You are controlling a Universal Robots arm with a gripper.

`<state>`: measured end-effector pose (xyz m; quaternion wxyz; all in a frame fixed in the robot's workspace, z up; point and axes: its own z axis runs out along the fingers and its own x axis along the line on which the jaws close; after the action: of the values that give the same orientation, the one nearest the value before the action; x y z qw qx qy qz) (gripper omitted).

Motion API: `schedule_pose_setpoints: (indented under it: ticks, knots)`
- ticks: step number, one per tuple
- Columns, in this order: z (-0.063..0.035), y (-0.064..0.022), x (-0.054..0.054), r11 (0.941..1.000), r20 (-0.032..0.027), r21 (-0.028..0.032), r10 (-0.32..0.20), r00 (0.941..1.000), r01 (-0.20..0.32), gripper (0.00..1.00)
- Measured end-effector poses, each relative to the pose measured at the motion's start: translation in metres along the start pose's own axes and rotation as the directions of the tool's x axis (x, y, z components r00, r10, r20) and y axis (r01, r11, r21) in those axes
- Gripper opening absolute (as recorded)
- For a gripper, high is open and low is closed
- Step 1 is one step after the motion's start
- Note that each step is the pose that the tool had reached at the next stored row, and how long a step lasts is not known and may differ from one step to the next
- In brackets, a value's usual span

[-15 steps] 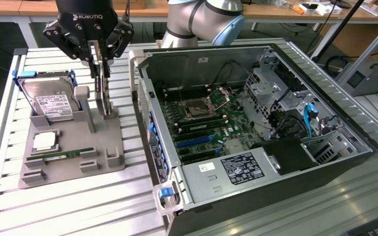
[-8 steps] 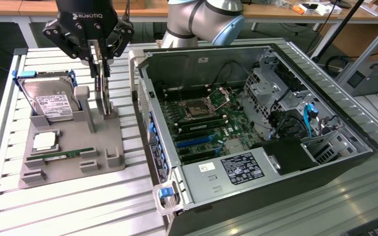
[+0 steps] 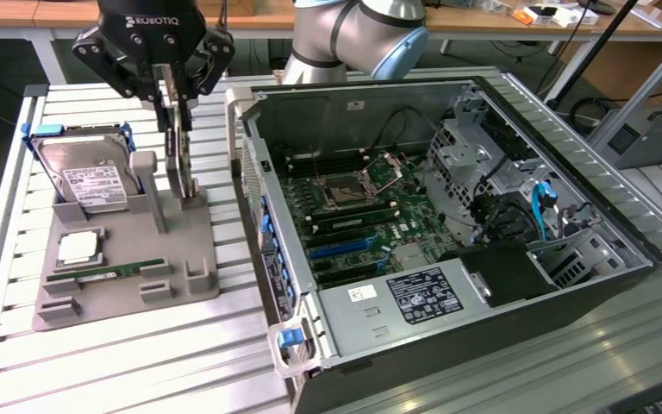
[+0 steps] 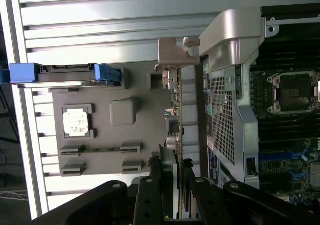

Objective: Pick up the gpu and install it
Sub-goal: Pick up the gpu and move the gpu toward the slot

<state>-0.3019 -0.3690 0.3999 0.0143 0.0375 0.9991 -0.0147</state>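
The gpu [image 3: 178, 151] is a thin dark card standing on edge over the grey parts holder [image 3: 124, 259], at the exterior view's left. My gripper [image 3: 170, 93] comes down from above and is shut on the card's upper part, one finger on each face. The card's lower end is at the holder's upright support; I cannot tell whether it still rests there. In the wrist view the gpu [image 4: 178, 110] runs edge-on away from my gripper [image 4: 174, 187], its silver bracket [image 4: 172, 55] at the far end. The open computer case [image 3: 446, 216] lies beside it, motherboard [image 3: 354, 207] exposed.
The holder also carries a silver hard drive [image 3: 90, 177] with blue rails, a processor chip [image 3: 78, 248] and a green memory stick [image 3: 118, 272]. The case wall [image 4: 235, 110] stands close beside the card. Everything sits on a slatted metal table [image 3: 135, 362].
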Motion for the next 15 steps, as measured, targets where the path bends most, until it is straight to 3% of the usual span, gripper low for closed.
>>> schedule_pose_setpoints:
  ticks: [15]
  knots:
    - [-0.0068,-0.0002,-0.0002,1.0000,0.0001,-0.0001,0.000,1.0000,0.000,0.27]
